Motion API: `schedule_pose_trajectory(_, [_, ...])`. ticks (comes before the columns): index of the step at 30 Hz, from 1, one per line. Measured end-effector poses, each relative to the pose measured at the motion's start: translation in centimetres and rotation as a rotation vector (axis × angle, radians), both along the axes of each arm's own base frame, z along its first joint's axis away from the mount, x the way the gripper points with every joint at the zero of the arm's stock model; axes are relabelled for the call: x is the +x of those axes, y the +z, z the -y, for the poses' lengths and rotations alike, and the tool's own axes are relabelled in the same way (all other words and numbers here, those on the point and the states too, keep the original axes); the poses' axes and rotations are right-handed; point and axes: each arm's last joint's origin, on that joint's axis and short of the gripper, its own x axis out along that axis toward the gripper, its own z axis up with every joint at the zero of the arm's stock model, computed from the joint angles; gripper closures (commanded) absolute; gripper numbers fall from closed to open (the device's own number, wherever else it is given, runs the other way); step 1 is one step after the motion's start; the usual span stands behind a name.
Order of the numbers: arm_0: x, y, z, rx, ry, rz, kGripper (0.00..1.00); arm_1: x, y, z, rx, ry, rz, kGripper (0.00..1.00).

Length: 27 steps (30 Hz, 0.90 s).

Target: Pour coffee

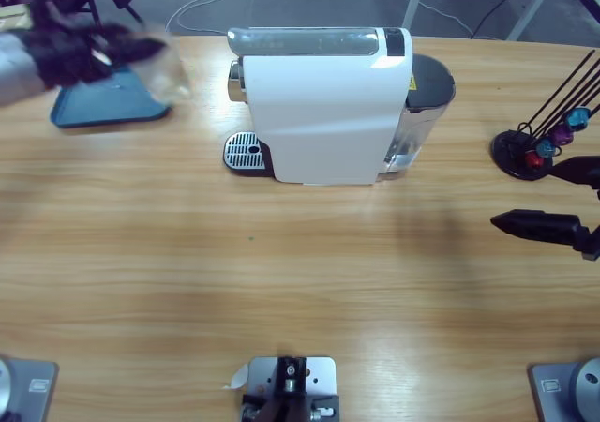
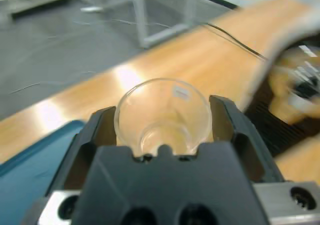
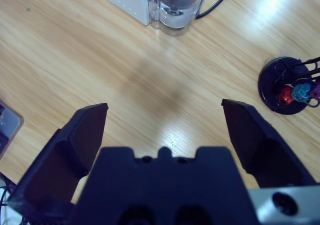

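Observation:
My left gripper (image 1: 141, 52) hovers over the table's far left corner, shut on a clear empty glass (image 1: 167, 68). In the left wrist view the glass (image 2: 162, 112) sits upright between both black jaws of the left gripper (image 2: 163, 122). The white coffee machine (image 1: 323, 103) stands at the back middle, with its round drip grate (image 1: 245, 149) facing left and a clear water tank (image 1: 424, 113) on its right side. At the right edge my right gripper (image 1: 525, 195) is open and holds nothing; in its wrist view the right gripper (image 3: 165, 107) hangs over bare wood, near the tank (image 3: 175, 5).
A blue tray (image 1: 103, 103) lies under and beside the held glass, also seen as the blue tray (image 2: 25, 160). A black capsule stand (image 1: 525, 150) with coloured capsules sits at the far right, next to the right gripper. Cables run across the floor behind the table.

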Motion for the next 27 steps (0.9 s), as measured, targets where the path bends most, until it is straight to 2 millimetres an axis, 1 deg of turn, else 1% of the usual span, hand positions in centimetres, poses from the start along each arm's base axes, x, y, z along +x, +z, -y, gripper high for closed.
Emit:
schedule_pose_trajectory(2, [0.8, 0.7, -1.8, -0.029, 0.168, 0.004, 1.0, 0.0, 0.0, 0.0, 0.003, 0.0, 0.003, 0.0])
schedule_pose_trajectory(5, [2.1, 0.6, -4.4, -0.045, 0.402, -0.004, 1.0, 0.0, 0.0, 0.0, 0.006, -0.002, 0.004, 0.0])
schedule_pose_trajectory(8, [4.7, -0.3, -5.8, -0.048, 0.518, -0.025, 1.0, 0.0, 0.0, 0.0, 0.007, -0.003, 0.004, 0.0])
schedule_pose_trajectory(10, [6.2, -1.4, -6.2, -0.046, 0.546, -0.047, 1.0, 0.0, 0.1, 0.0, 0.008, -0.004, 0.004, 0.0])
schedule_pose_trajectory(12, [7.2, -2.7, -6.3, -0.036, 0.555, -0.077, 1.0, 0.1, 0.1, -0.1, 0.01, -0.004, 0.007, 0.0])
schedule_pose_trajectory(18, [8.4, -5.9, -6.1, -0.004, 0.558, -0.152, 1.0, 0.2, -0.2, -0.1, 0.02, -0.004, 0.018, 0.0])
schedule_pose_trajectory(23, [9.1, -7.1, -6.0, 0.005, 0.559, -0.174, 1.0, 0.2, -0.7, -0.1, 0.025, -0.007, 0.02, 0.0])
schedule_pose_trajectory(25, [9.3, -7.2, -5.9, 0.004, 0.558, -0.172, 1.0, 0.2, -0.8, -0.1, 0.025, -0.008, 0.019, 0.0])
schedule_pose_trajectory(26, [9.4, -7.2, -5.9, 0.004, 0.557, -0.172, 0.821, 0.1, -0.9, -0.1, 0.025, -0.008, 0.018, 0.0])
schedule_pose_trajectory(27, [9.4, -7.2, -5.8, 0.004, 0.556, -0.172, 0.409, 0.1, -1.0, -0.1, 0.024, -0.008, 0.017, 0.0])
